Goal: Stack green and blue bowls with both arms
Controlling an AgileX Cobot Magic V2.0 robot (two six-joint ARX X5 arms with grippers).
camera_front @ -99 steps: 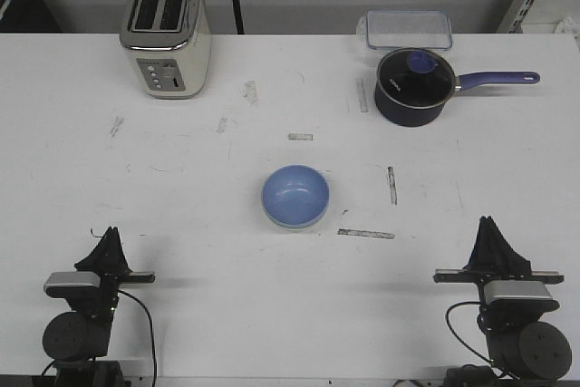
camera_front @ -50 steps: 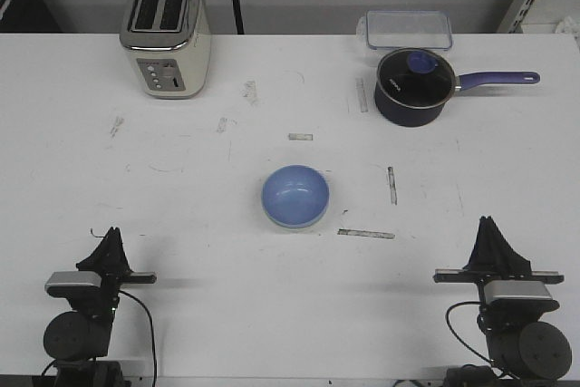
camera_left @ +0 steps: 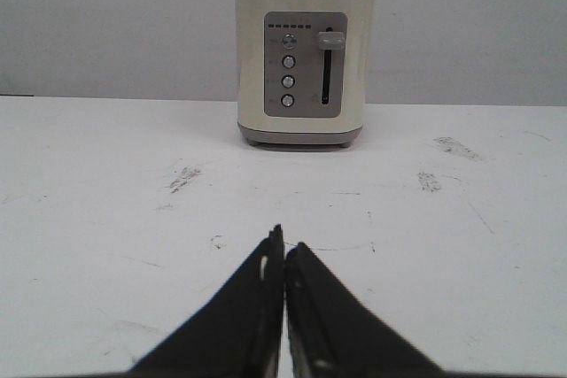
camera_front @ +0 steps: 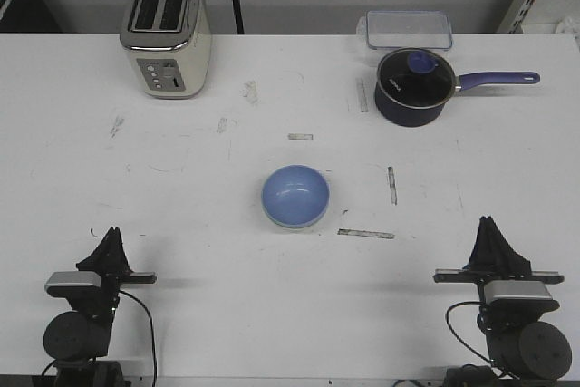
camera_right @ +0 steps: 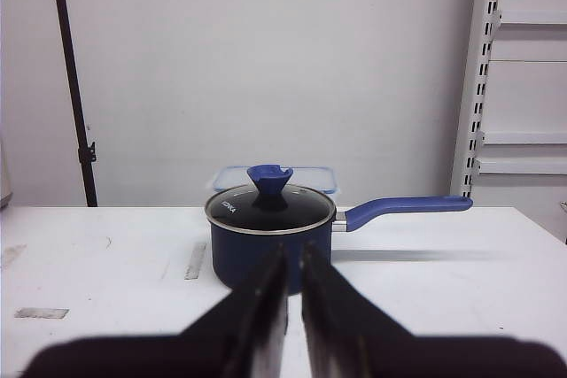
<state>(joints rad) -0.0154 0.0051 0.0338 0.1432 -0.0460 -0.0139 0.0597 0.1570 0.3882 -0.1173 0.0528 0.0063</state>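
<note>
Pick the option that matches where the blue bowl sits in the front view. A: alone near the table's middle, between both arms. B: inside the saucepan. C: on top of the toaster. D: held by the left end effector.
A: the blue bowl rests on the table near its middle, apart from the toaster and the lidded saucepan, with both arms parked at the near edge.

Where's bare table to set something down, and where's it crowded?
Free: the wide strip between toaster and saucepan; the near table between the left gripper and right gripper, in front of the blue bowl. Crowded: far right, saucepan against the clear container.
</note>
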